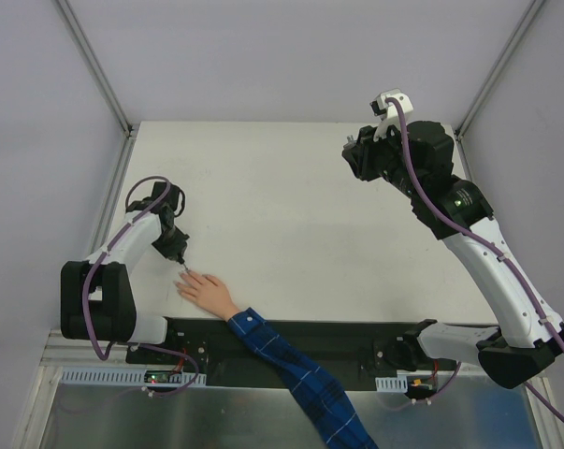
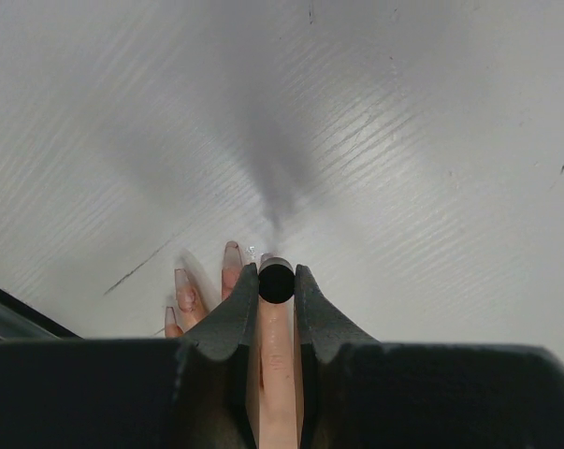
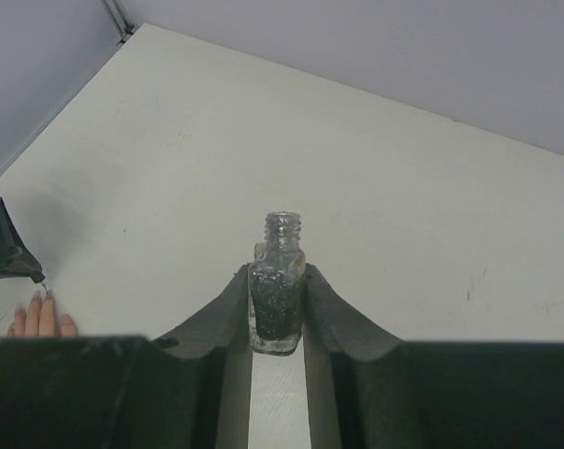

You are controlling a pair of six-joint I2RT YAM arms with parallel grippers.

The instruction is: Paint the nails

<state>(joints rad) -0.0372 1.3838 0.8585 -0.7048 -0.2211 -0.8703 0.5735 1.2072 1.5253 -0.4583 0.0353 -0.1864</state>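
The pale hand (image 1: 208, 291) lies flat on the table with fingers spread, its arm in a blue plaid sleeve (image 1: 291, 365). My left gripper (image 1: 178, 253) hovers right over the fingertips, shut on a black round brush cap (image 2: 276, 282). Below the jaws in the left wrist view lies one finger (image 2: 278, 374), and the long nails (image 2: 232, 253) of the other fingers show to the left. My right gripper (image 1: 356, 156) is raised at the back right, shut on a small open glass bottle (image 3: 278, 290) of dark glittery polish. The fingertips (image 3: 40, 318) also show at the left edge of the right wrist view.
A black strip (image 1: 338, 337) runs along the table's near edge between the arm bases. Grey walls with metal frame posts (image 1: 99, 65) close the table in at the back and sides. The white table (image 1: 282, 206) stretches between the two arms.
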